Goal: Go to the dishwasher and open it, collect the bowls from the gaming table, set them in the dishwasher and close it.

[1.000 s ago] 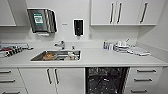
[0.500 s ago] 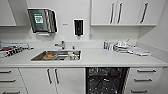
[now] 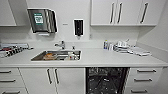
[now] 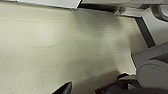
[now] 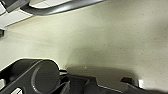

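The dishwasher (image 3: 106,80) is built in under the white counter, right of the sink cabinet. Its front is open and the dark racked interior faces me. The bowls and the gaming table are out of view. Dark parts of my left gripper (image 4: 75,88) hang over pale speckled floor in the left wrist view. In the right wrist view, dark parts of my right gripper (image 5: 82,86) hang over the same floor, with a grey bar (image 5: 62,8) beyond them.
A steel sink (image 3: 57,55) with a tap is set into the counter (image 3: 100,60). White dishes (image 3: 125,47) stand at the counter's right end. White drawers (image 3: 145,77) are right of the dishwasher, with wall cabinets (image 3: 120,12) and a towel dispenser (image 3: 41,20) above.
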Motion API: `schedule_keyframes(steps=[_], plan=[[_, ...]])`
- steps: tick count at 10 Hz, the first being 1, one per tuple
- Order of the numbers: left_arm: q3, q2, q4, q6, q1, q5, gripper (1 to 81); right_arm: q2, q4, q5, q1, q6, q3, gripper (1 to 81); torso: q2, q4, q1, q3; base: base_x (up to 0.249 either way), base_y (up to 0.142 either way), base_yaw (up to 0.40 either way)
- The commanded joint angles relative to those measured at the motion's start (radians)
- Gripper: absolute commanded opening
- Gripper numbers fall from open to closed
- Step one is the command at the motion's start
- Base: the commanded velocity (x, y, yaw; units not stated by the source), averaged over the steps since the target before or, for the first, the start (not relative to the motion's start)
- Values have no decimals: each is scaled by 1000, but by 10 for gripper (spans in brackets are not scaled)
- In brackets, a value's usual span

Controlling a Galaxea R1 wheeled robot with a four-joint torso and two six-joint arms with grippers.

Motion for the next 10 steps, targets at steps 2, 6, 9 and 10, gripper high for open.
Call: schedule_keyframes(steps=[2, 6, 9, 10], plan=[[-110, 111, -2, 2, 71, 17, 811, 5, 5, 166, -73, -114, -28, 811, 0, 0, 0, 0, 0, 0, 0], [-172, 146, 12, 19, 152, -158, 811, 63, 5, 222, -162, -138, -96, 811, 143, 0, -93, 0, 0, 0, 0], [-301, 225, 10, 19, 200, -171, 811, 109, 7, 224, -192, -138, -139, 811, 249, 0, -161, 0, 0, 0, 0], [-348, 261, 10, 21, 218, -174, 811, 123, 7, 228, -203, -136, -160, 811, 286, 0, -184, 0, 0, 0, 0]])
